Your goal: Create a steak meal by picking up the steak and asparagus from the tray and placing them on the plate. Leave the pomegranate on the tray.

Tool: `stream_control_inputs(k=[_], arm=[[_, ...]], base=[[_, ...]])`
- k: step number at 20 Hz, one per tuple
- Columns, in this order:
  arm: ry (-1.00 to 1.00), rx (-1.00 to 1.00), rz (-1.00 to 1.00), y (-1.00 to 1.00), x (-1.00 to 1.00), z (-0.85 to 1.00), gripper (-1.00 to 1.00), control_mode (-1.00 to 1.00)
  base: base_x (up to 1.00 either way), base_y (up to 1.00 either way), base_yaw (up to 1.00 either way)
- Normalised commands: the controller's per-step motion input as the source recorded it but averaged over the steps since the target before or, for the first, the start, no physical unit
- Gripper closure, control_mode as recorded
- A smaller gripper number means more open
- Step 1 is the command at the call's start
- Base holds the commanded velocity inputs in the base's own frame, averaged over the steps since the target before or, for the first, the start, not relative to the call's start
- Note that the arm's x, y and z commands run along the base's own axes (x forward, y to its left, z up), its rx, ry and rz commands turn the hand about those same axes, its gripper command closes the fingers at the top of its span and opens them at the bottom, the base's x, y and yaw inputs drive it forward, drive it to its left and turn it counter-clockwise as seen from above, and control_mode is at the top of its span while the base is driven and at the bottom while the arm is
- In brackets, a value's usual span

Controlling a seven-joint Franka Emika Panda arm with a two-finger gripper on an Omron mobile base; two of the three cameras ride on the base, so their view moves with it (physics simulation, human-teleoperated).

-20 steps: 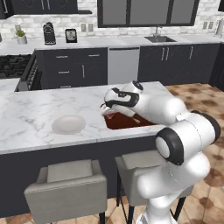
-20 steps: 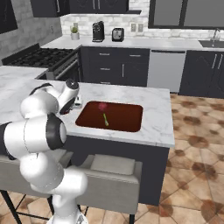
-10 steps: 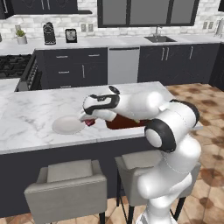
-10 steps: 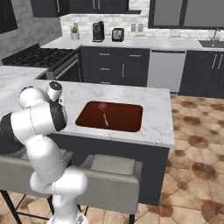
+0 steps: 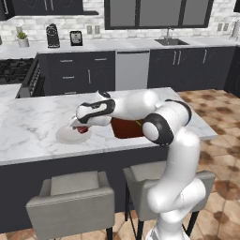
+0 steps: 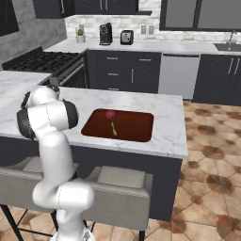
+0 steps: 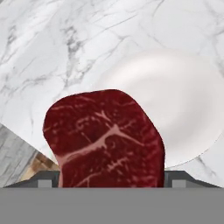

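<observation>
While the steak (image 7: 105,138) hangs in the fingers, I have the gripper (image 5: 82,129) out over the plate (image 5: 65,136) at the left end of the counter (image 5: 28,126). In the hand view the meat blocks the tips, so I can't read the gap directly. It sits right at the tips with nothing under it but plate and marble, so I judge they're clamped on it.

Where things are:
- Steak: in the gripper, above the plate's near edge, not yet down. In the hand view it overlaps the rim and partly overhangs bare counter, so I'd shift further over the plate centre before letting go.
- Plate: on the marble, well left of the tray (image 6: 141,129), nothing on it.
- Asparagus (image 6: 113,128): on the tray, lying roughly lengthwise near the middle.
- Pomegranate (image 6: 110,114): on the tray just behind the asparagus, about touching its far end. It stays.

Why the pose: arm is swung far left and low so the drop is short and the steak lands flat instead of bouncing off the rim.

Status: first of two transfers, mid-placement. Next pick is the awkward one. The stalk is thin and right next to the fruit, so I'd grab it at the near end to avoid nudging the pomegranate.
</observation>
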Motion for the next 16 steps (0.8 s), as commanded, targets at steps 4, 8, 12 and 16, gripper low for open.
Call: stream_control_inputs(k=[4, 8, 12, 16], arm=[[0.02, 0.00, 0.00, 0.29, 0.45, -0.46, 1.00, -1.00], [0.04, 0.00, 0.00, 0.22, 0.44, -0.50, 1.00, -1.00], [0.01, 0.00, 0.00, 0.20, 0.34, -0.35, 1.00, -1.00], [0.00, 0.00, 0.00, 0.13, 0.18, -0.17, -1.00, -1.00]], base=[[0.00, 0.00, 0.00], [0.00, 0.00, 0.00], [0.00, 0.00, 0.00], [0.00, 0.00, 0.00]])
